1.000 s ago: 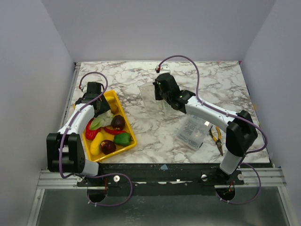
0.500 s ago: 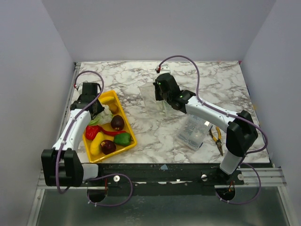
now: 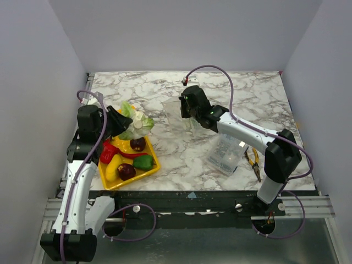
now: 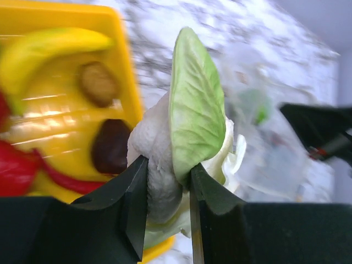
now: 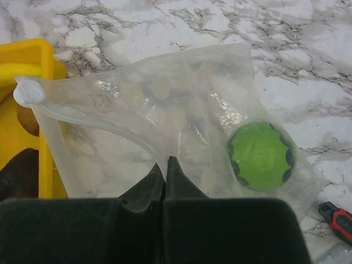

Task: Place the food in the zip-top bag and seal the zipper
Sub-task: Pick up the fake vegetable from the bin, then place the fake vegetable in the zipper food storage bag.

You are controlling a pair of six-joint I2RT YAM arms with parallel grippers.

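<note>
With left gripper [image 4: 168,165] clamped on the cauliflower [image 4: 192,115] and right gripper [image 5: 165,165] pinching the bag [image 5: 165,99], carry across, lower past the zipper [image 5: 88,115], then release.

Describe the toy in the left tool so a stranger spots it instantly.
Start at the yellow tray on the left of the marble table. At its far end, the left tool holds the cauliflower: whitish florets wrapped in pale green leaves, the only whitish toy, the only one gripped.

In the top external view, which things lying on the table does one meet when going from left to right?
yellow tray, zip-top bag, clear plastic container, pliers
</note>
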